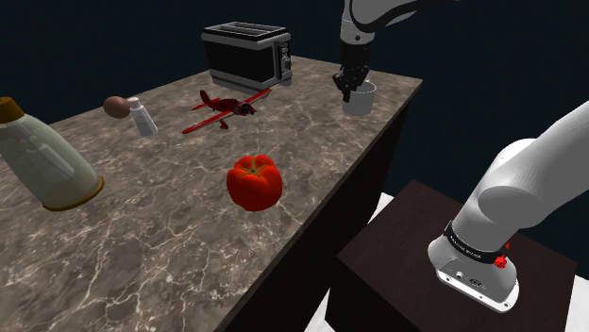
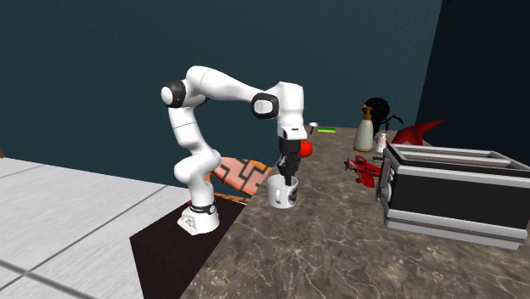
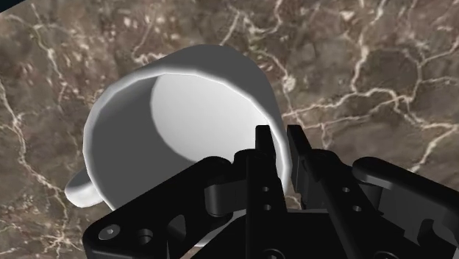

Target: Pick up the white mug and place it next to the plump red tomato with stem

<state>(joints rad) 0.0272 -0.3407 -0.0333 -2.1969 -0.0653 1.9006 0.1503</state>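
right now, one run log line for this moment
phase: grasp | gripper: clamped on white mug rim | tomato: apart, mid counter

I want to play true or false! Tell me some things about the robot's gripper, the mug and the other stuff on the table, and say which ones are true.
1. The gripper is pinching the rim of the white mug. True.
2. The white mug lies on its side. False: it stands upright, opening up.
3. The red tomato touches the mug. False: they sit well apart.
4. A red toy plane sits near the toaster. True.
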